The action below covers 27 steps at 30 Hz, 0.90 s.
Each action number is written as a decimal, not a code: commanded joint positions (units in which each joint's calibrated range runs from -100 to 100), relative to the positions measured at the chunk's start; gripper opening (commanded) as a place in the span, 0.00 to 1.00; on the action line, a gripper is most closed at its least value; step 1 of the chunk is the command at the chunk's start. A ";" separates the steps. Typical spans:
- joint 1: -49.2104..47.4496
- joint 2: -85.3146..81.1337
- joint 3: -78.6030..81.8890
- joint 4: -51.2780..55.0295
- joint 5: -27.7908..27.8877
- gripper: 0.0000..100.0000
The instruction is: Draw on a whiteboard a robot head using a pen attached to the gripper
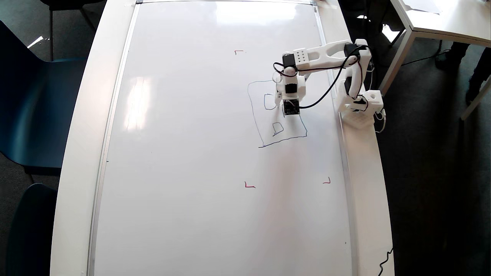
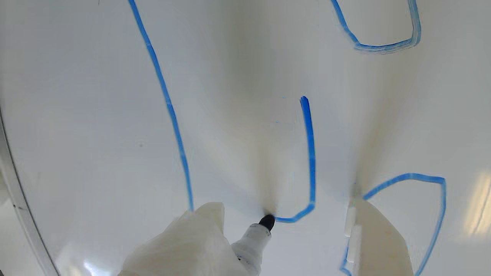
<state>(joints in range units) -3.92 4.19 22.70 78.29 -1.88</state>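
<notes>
The pen (image 2: pixel 256 237) tip touches the whiteboard (image 2: pixel 238 76) at a blue line's end.

Glossy white whiteboard (image 1: pixel 191 153) with a thin silver frame and small red corner marks (image 1: pixel 249 186); it rests on a white desk (image 1: pixel 80 145). Robot head (image 1: pixel 257 115) drawn in thin blue line; in the wrist view the strokes appear bright blue. Pen (image 2: pixel 253 241): whitish translucent barrel, dark tip. Hand (image 2: pixel 284 226) of white plastic on a white arm (image 1: pixel 326 57) with black servos and a black cable (image 1: pixel 330 86). Dark blue chair (image 1: pixel 34 111) beside the desk.
</notes>
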 commanded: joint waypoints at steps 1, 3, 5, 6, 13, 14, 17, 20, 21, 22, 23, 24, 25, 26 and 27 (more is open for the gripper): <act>-0.09 -3.31 3.40 0.16 0.27 0.21; -0.54 -3.56 3.76 -0.10 0.27 0.21; -1.71 -3.56 3.40 -0.10 0.21 0.21; -2.30 -3.56 3.21 -0.19 0.16 0.21; -6.43 -3.56 3.21 -2.97 -0.27 0.21; -7.16 -3.56 3.21 -3.06 -0.32 0.21; -8.05 -3.23 3.31 -3.75 -0.32 0.21; -8.42 -2.89 3.40 -5.40 -0.27 0.21; -8.42 -2.89 3.40 -5.84 -0.27 0.21; -8.42 -2.89 3.31 -6.18 -0.22 0.21; -8.42 -2.89 3.21 -6.96 -0.16 0.21; -8.42 -2.89 3.21 -7.40 -0.11 0.21; -8.42 -2.89 3.21 -7.75 0.00 0.21; -8.49 -2.89 3.21 -8.18 0.11 0.21; -8.49 -2.89 3.21 -8.62 0.16 0.21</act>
<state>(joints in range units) -11.84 1.91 26.08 71.79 -1.88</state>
